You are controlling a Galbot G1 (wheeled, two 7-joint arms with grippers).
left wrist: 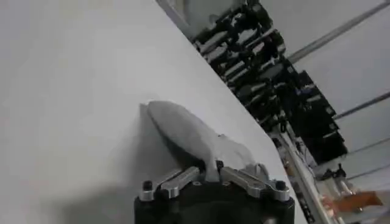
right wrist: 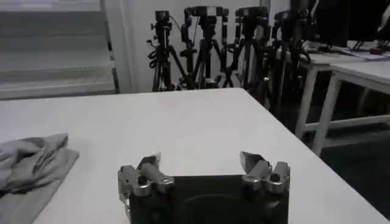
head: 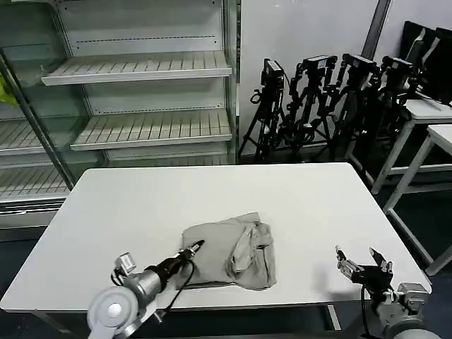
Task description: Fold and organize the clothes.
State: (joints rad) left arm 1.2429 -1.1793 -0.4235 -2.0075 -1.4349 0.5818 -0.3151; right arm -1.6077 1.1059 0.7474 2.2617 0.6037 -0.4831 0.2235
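Jaws on left gripper (head: 196, 246) are pinched together on the near-left edge of the T-shirt (head: 233, 253); left wrist view shows the fingers (left wrist: 183, 178) meeting with grey cloth caught between them. Shirt lies bunched and partly folded on the white table (head: 141, 205), near the front edge, a bit left of centre, with a rumpled ridge running through its right half.

Handling, my read: light, limp cotton, no stiffness. It'll drape and drag, not slide as a sheet, and a one-point pinch will just trail the rest behind. Best hold is a hem or outer edge, one grip per side, so the fold stays flat; avoid the crumpled ridge.

No print, neck label or readable text showing on the shirt from here.

Right gripper (head: 361, 263) hovers near the table's front-right corner, well apart from the shirt, jaws spread wide and empty.
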